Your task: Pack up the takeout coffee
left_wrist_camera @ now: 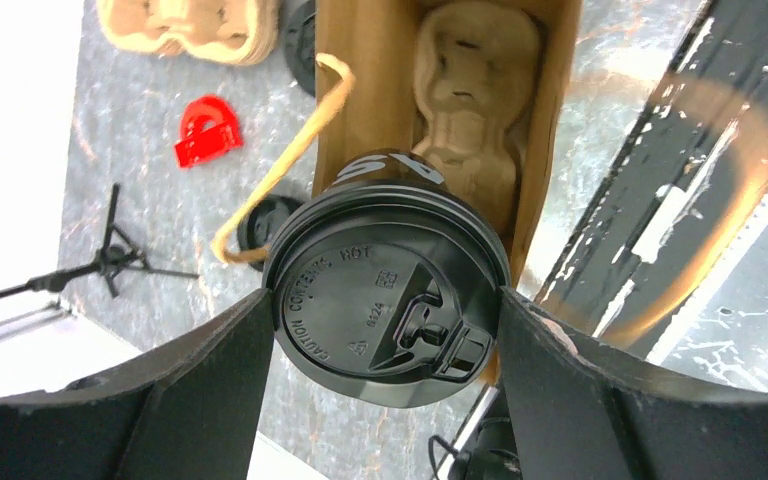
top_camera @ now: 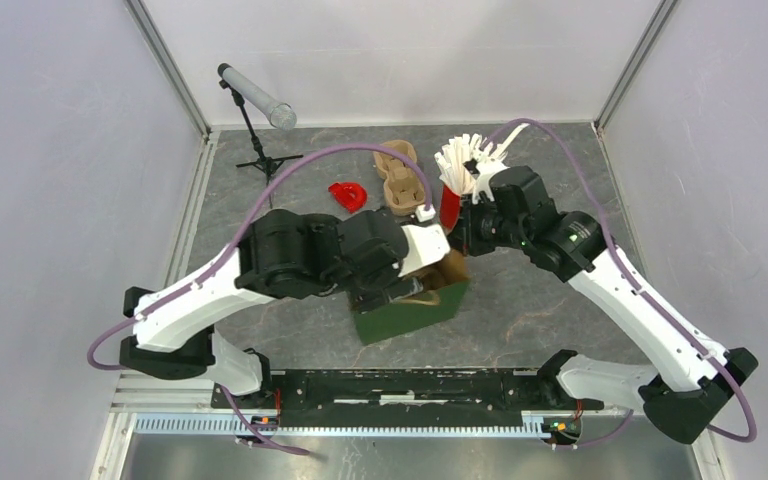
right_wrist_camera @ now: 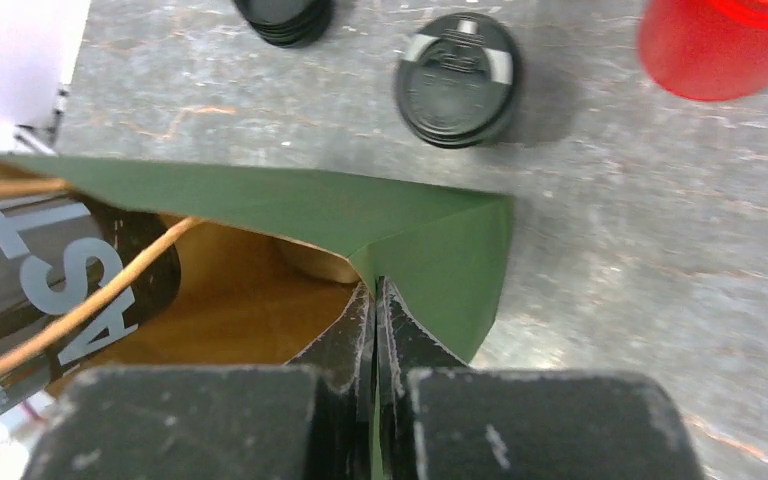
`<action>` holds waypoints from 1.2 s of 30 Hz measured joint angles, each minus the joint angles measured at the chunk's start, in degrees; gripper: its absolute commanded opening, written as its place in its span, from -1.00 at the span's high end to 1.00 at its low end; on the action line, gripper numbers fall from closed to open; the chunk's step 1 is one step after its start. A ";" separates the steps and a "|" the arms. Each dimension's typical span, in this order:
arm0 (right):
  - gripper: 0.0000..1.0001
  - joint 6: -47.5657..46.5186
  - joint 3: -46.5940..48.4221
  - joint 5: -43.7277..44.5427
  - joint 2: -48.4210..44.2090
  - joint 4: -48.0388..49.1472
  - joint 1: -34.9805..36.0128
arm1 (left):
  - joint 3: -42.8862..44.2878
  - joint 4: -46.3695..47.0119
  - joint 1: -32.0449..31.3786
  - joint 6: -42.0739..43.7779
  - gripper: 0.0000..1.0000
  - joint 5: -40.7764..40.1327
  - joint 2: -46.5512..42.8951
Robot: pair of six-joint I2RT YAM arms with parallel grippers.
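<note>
Holding coffee cup [left_wrist_camera: 388, 300] in left gripper [left_wrist_camera: 385, 345]: jaws spread wide, one pad on each side of the black lid. Hanging over the mouth of the green paper bag [top_camera: 410, 315], lid end toward the wrist camera, dark lettered body pointing into the opening. Can't tell how deep it sits.

Pinching the bag's rim with right gripper [right_wrist_camera: 373, 298]: jaws fully closed, green paper folded between the tips.

Bag at mid worktop [top_camera: 520, 310], nearer the near edge. Brown inside, with one pulp cup carrier [left_wrist_camera: 470, 90] lying at the bottom. Tan cord handle [left_wrist_camera: 290, 150] looping out beside the cup.

Toward the far edge: red cup [top_camera: 450, 205] packed with white stirrers [top_camera: 465, 155], touching or just beside the right wrist. Left of that, stack of pulp carriers [top_camera: 400, 175] and a small red plastic piece [top_camera: 348, 195]. Loose black lid [right_wrist_camera: 457, 80] and a stack of lids [right_wrist_camera: 282, 15] on bare worktop beyond the bag. Mic stand [top_camera: 255, 125] in the far left corner.
</note>
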 measured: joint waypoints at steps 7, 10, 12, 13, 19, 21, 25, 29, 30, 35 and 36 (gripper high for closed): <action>1.00 7.72 -0.26 -1.99 4.98 9.25 4.61 | 3.15 -5.20 0.00 -3.74 0.04 -3.37 -3.10; 1.00 10.16 -1.18 -2.45 7.13 16.15 5.57 | 1.38 -5.75 0.00 -3.98 0.02 -4.83 -4.72; 1.00 11.10 -3.02 -2.27 7.37 20.68 6.19 | 0.66 -6.80 0.02 -3.98 0.02 -6.01 -5.05; 1.00 11.28 -3.74 -2.19 7.52 22.29 6.34 | 0.66 -7.02 0.04 -3.98 0.02 -6.47 -4.94; 1.00 8.96 -5.29 -0.17 9.51 29.70 7.52 | 4.09 -7.41 1.09 -4.96 0.05 -8.37 -3.82; 1.00 7.56 -7.41 0.76 8.55 31.63 7.78 | 4.26 -7.41 1.38 -6.54 0.08 -8.11 -4.07; 1.00 6.01 -14.34 1.60 3.37 35.50 8.04 | 2.08 -7.30 1.44 -9.51 0.10 -5.62 -4.74; 1.00 3.93 -17.97 1.60 -1.29 36.17 8.55 | -0.37 -7.52 1.44 -11.89 0.10 -4.20 -4.87; 1.00 3.30 -18.34 1.57 -1.84 36.13 8.68 | -0.92 -7.45 1.44 -12.33 0.10 -4.17 -4.92; 1.00 -0.70 -20.83 1.81 -4.55 36.59 9.31 | -5.46 -7.45 1.44 -12.72 0.11 -4.15 -5.40; 1.00 -1.36 -21.42 2.01 -5.46 36.52 9.42 | -6.43 -7.54 1.44 -12.72 0.12 -4.00 -5.35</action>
